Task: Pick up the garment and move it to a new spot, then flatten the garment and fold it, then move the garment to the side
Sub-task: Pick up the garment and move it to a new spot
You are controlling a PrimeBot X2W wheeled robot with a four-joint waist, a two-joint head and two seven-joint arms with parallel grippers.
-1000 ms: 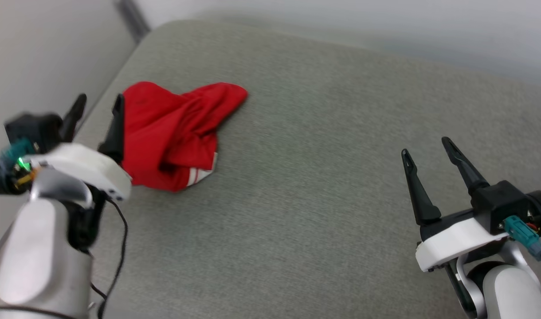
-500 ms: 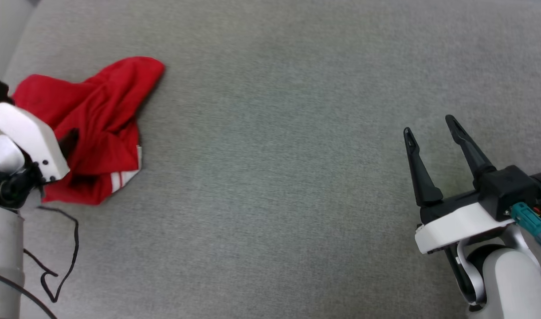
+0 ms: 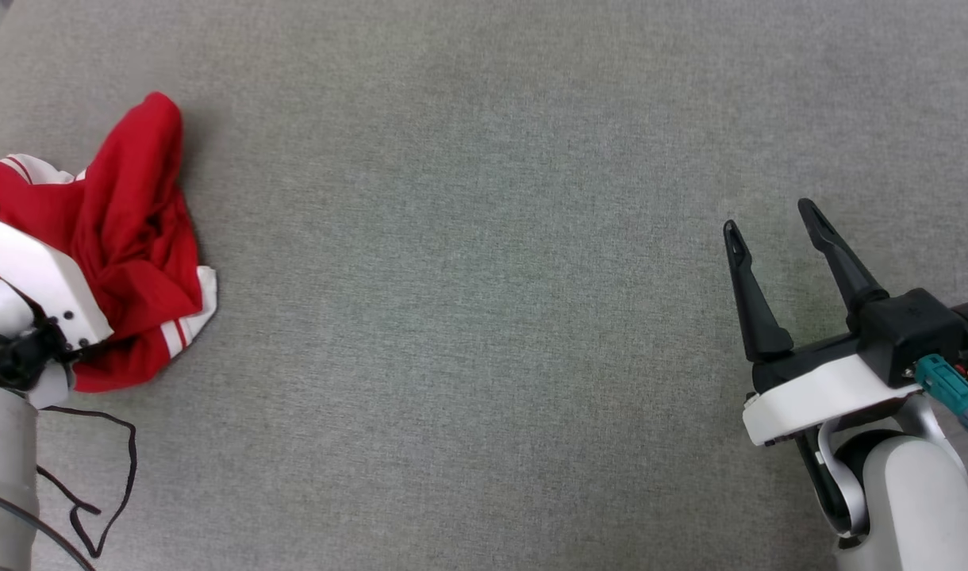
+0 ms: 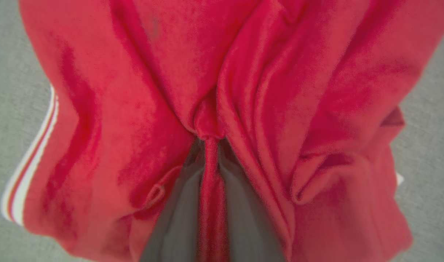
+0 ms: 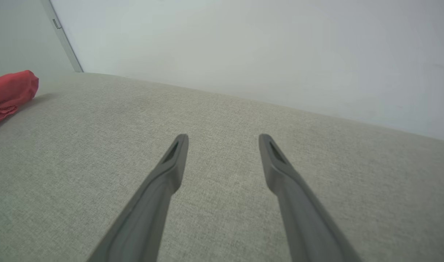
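Note:
The garment (image 3: pixel 127 238), red with white striped trim, lies bunched at the far left of the grey cushion (image 3: pixel 484 317). My left arm's white wrist housing (image 3: pixel 44 285) covers its near side. In the left wrist view my left gripper (image 4: pixel 209 140) is shut on a gathered fold of the garment (image 4: pixel 280 91), the red cloth pinched between the two fingers (image 4: pixel 178 218). My right gripper (image 3: pixel 768 220) hovers open at the right, far from the cloth, with nothing between its fingers. The right wrist view shows that right gripper (image 5: pixel 224 138) open over bare cushion, with the garment (image 5: pixel 11 91) at the far left edge.
A loose black cable (image 3: pixel 95 476) hangs beside my left arm at the lower left. A pale wall (image 5: pixel 244 47) rises behind the cushion's back edge, with a dark strip (image 5: pixel 63 40) in its corner. The cushion's left edge lies close to the garment.
The head camera has swung, shifting the whole picture. My left gripper has shut on a fold of the garment, which now stands bunched higher with white trim showing at its top. The right gripper stays open.

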